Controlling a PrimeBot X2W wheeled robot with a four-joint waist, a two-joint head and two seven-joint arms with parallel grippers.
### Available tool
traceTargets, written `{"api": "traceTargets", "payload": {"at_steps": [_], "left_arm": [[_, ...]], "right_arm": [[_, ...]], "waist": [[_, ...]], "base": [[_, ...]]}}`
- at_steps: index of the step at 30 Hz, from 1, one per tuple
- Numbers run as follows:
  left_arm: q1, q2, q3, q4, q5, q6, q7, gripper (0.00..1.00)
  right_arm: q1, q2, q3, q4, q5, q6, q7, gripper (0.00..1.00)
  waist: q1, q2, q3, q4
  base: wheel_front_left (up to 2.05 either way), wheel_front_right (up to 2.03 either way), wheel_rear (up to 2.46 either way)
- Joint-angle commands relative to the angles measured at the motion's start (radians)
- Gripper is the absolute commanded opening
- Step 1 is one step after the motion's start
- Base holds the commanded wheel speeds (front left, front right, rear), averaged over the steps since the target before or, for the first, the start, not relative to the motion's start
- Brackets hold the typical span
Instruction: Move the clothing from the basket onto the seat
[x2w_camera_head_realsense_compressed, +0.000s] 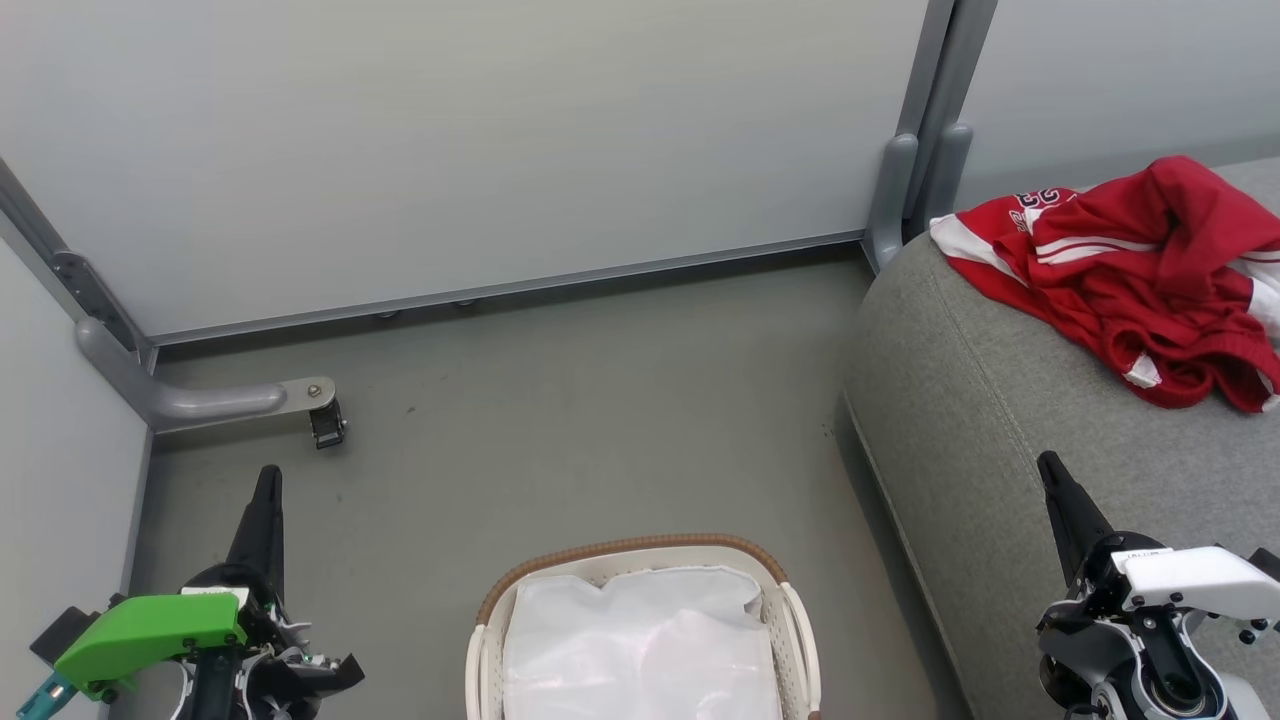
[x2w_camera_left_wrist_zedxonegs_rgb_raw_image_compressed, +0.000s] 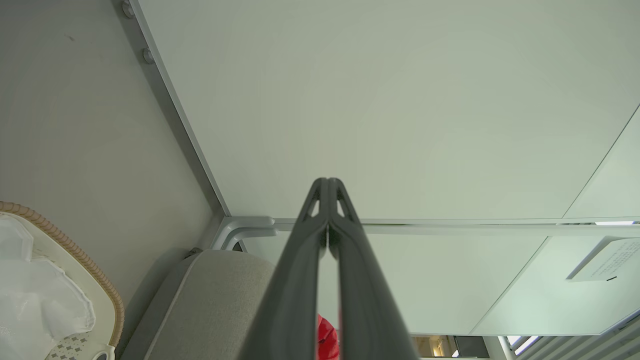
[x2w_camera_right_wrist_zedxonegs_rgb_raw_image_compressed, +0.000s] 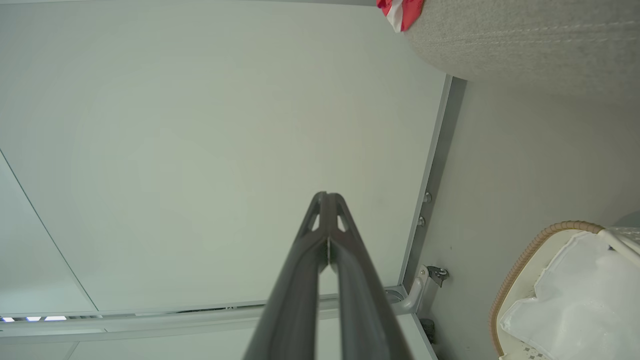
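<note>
The red clothing (x2w_camera_head_realsense_compressed: 1130, 270) with white stripes lies crumpled on the grey seat (x2w_camera_head_realsense_compressed: 1000, 420) at the right; a corner of the clothing (x2w_camera_right_wrist_zedxonegs_rgb_raw_image_compressed: 400, 9) also shows on the seat (x2w_camera_right_wrist_zedxonegs_rgb_raw_image_compressed: 525, 40) in the right wrist view. The white basket (x2w_camera_head_realsense_compressed: 640, 565) with its brown rim stands on the floor at bottom centre, holding just a glossy white liner sheet (x2w_camera_head_realsense_compressed: 640, 640). My left gripper (x2w_camera_head_realsense_compressed: 268, 478) is shut and empty at the lower left, left of the basket. My right gripper (x2w_camera_head_realsense_compressed: 1048, 465) is shut and empty over the seat's front, below the clothing.
Pale partition walls (x2w_camera_head_realsense_compressed: 500, 150) close off the back and left, with a grey bracket foot and castor (x2w_camera_head_realsense_compressed: 325, 420) on the floor. Grey floor (x2w_camera_head_realsense_compressed: 600, 400) lies between basket and wall. The basket rim (x2w_camera_left_wrist_zedxonegs_rgb_raw_image_compressed: 75, 255) and the basket's liner side (x2w_camera_right_wrist_zedxonegs_rgb_raw_image_compressed: 530, 260) appear in the wrist views.
</note>
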Motion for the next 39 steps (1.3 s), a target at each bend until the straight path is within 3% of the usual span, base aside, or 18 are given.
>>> {"api": "traceTargets", "payload": {"at_steps": [1, 39], "left_arm": [[-0.011, 0.005, 0.002, -0.002, -0.003, -0.005, 0.003, 0.00], [-0.011, 0.005, 0.002, -0.002, -0.003, -0.005, 0.003, 0.00]], "right_arm": [[-0.002, -0.006, -0.002, -0.004, 0.004, 0.000, 0.002, 0.00], [-0.002, -0.006, -0.002, -0.004, 0.004, 0.000, 0.002, 0.00]], "waist": [[0.0000, 0.0000, 0.000, 0.000], [0.0000, 0.0000, 0.000, 0.000]], "base": [[0.00, 0.00, 0.00], [0.00, 0.00, 0.00]]}}
